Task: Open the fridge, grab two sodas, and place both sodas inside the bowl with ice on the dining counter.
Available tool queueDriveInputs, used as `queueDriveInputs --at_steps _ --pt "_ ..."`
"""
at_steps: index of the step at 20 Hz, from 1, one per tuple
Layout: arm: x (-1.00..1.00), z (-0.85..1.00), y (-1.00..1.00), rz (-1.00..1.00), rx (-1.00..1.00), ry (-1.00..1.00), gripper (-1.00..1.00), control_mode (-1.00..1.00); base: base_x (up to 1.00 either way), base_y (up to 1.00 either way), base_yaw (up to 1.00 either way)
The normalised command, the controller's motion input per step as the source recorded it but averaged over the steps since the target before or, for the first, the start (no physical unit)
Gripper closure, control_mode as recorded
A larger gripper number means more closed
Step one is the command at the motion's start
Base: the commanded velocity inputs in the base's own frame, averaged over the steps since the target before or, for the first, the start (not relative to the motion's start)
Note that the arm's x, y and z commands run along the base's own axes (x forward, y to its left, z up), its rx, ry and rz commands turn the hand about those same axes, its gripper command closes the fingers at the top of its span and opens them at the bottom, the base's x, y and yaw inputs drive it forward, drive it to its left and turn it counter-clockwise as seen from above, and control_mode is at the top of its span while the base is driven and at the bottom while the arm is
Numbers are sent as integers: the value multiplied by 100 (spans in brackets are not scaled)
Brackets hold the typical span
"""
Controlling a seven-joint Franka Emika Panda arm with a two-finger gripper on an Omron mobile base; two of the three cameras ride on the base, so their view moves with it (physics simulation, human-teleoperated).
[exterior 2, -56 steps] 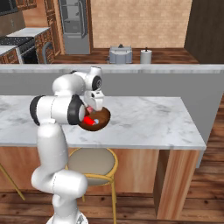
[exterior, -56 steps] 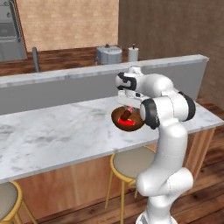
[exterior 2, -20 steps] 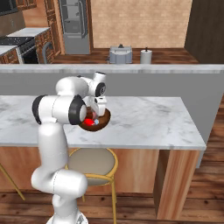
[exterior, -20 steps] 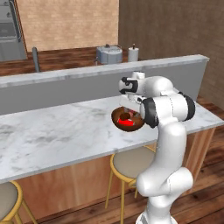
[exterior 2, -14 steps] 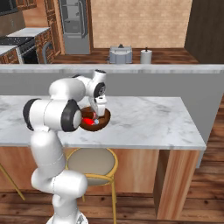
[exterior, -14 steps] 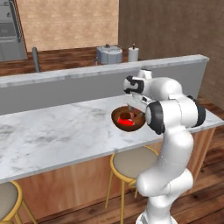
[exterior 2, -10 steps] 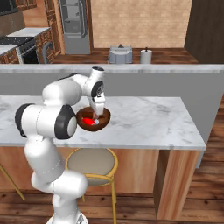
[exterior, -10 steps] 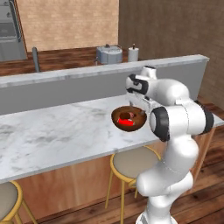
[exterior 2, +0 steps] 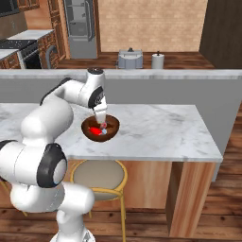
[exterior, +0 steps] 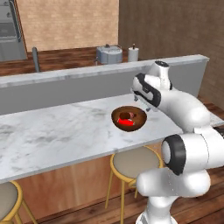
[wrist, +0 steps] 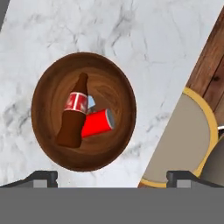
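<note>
Since a moment ago the arm has swung its elbow back toward the base, while the gripper has stayed over the bowl, its fingertips spread wide apart and holding nothing. Below it, the brown bottle and the red can lie side by side in the bowl, touching, with the ice peeking out between them. The bowl sits on the dining counter, above a stool

no readable text anywhere, bottle bears a red label with illegible white marking
</note>
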Motion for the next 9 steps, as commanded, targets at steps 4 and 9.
queueDriveInputs --at_steps 4,9 --pt "-78 56 5 0 -7 -26 -100 -100 0 0 0" --pt "-74 58 2 0 -11 -25 -100 -100 0 0 0"
